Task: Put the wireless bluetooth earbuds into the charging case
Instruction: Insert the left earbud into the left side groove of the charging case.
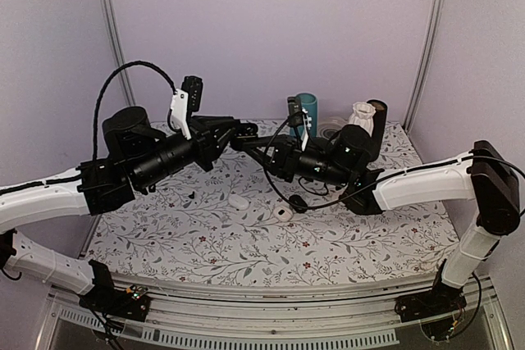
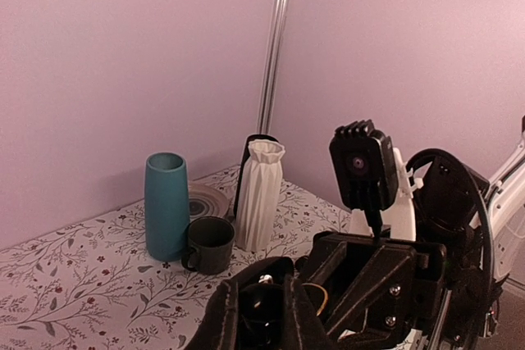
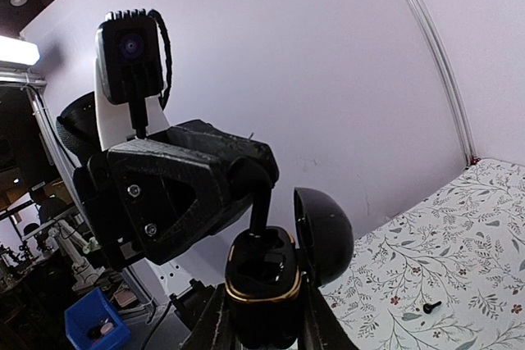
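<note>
My right gripper (image 3: 262,321) is shut on an open black charging case (image 3: 261,288) with a gold rim, its lid (image 3: 324,235) swung back, and holds it well above the table. My left gripper (image 2: 262,313) is shut on a dark earbud (image 3: 261,202) whose stem reaches down into the case's near socket. In the top view the two grippers meet in mid-air, left (image 1: 232,133) against right (image 1: 248,144). The case's gold rim (image 2: 316,293) shows just beyond my left fingers. A second small dark earbud (image 1: 190,196) lies on the tablecloth, and it also shows in the right wrist view (image 3: 429,306).
A teal vase (image 1: 308,112), a white ribbed vase (image 1: 362,116), a dark mug (image 2: 209,243) and a plate (image 2: 205,200) stand at the back. Two small white pieces (image 1: 239,201) (image 1: 283,214) and a black object (image 1: 298,202) lie mid-table under the arms.
</note>
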`<state>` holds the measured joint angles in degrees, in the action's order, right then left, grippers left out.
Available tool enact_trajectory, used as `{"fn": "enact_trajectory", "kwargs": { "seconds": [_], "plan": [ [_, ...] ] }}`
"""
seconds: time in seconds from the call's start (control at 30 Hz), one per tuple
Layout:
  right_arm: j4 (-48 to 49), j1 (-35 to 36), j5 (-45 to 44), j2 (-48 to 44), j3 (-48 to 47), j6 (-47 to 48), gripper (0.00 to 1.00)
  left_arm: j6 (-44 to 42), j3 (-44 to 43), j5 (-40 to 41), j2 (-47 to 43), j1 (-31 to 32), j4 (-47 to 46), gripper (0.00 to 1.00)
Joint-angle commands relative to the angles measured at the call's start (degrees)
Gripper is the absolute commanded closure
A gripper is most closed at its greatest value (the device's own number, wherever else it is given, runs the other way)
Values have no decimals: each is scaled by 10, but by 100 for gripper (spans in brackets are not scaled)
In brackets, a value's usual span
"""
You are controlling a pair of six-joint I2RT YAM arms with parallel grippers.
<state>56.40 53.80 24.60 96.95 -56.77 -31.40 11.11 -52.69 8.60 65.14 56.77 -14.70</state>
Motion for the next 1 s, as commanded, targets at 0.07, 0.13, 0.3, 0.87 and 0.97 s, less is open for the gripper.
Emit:
{"fn": "enact_trajectory", "kwargs": {
  "seconds": [0.07, 0.13, 0.3, 0.87, 0.97],
  "plan": [
    [3, 6, 6, -30, -17, 7, 97, -21, 6, 15, 1, 12, -10, 89],
    [3, 7, 5, -31, -17, 6, 97, -22, 7, 17, 1, 13, -9, 89],
    [3, 6, -4, -36, -18, 7, 97, -25, 10, 14, 0, 14, -9, 89],
    [-10, 7, -38, -36, -31, 23, 97, -23, 13, -26, -3, 19, -4, 85],
    [-14, 6, -43, -37, -32, 25, 97, -22, 14, -30, -7, 19, -3, 85]
  ]
}}
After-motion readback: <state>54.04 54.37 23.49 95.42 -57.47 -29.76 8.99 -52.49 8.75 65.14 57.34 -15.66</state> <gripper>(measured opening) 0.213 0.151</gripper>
